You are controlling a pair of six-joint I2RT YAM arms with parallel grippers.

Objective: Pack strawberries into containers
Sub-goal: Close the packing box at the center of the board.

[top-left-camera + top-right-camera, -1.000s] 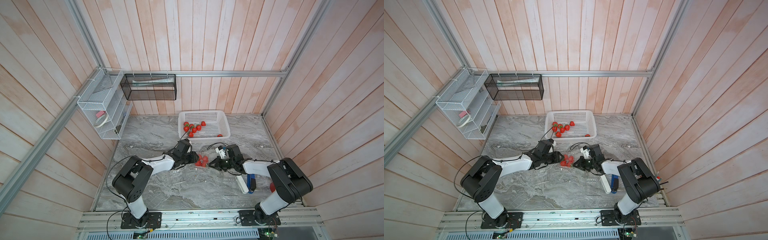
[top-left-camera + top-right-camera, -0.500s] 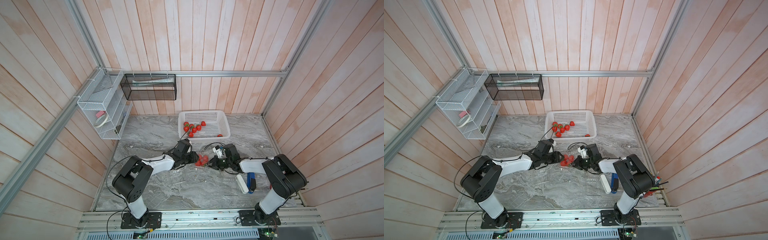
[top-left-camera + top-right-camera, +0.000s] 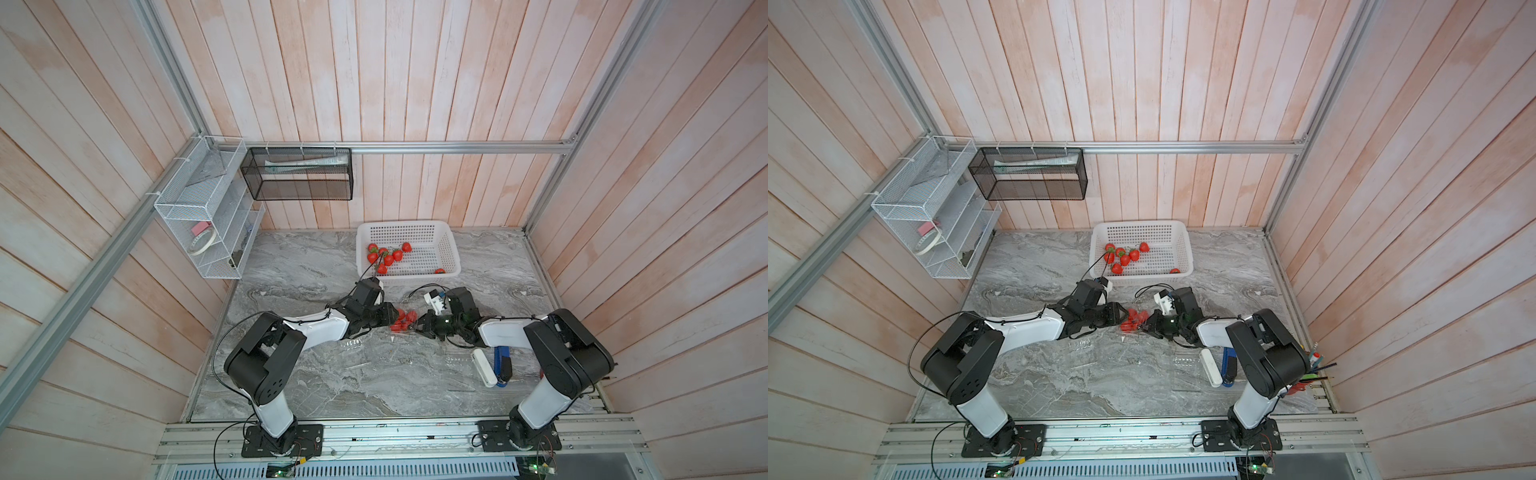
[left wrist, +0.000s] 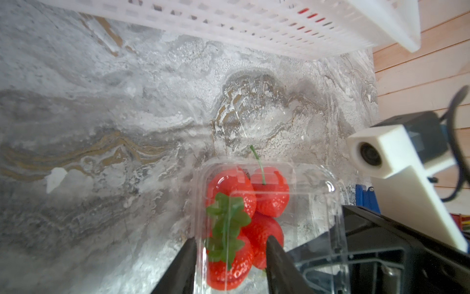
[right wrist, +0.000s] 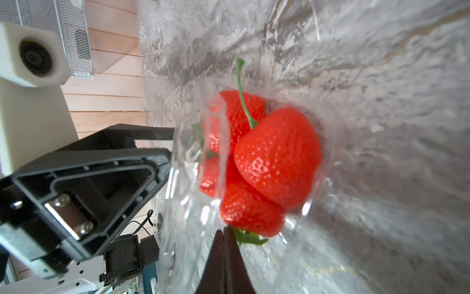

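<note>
A clear container (image 3: 402, 321) (image 3: 1133, 321) with several red strawberries (image 4: 270, 199) (image 5: 277, 157) inside stands on the marble between both arms. My left gripper (image 3: 392, 319) (image 4: 230, 250) is part open on one side of it, a black finger (image 4: 187, 257) on each side of its wall. My right gripper (image 3: 418, 326) (image 5: 225, 230) is shut, with its tips against the opposite side of the clear plastic. I cannot tell whether a thin edge is pinched there. More strawberries (image 3: 386, 258) (image 3: 1121, 259) lie in the white basket (image 3: 454, 259).
The white perforated basket (image 3: 1187, 254) stands behind the arms against the back wall. Another clear container (image 3: 1183, 362) lies by the right arm, beside a white bar (image 3: 484, 368) and a blue object (image 3: 503, 365). A red pencil cup (image 3: 1304, 382) sits at the right edge.
My right gripper has moved left until its shut tips reach the container. The left gripper has kept its hold and stayed in place.
</note>
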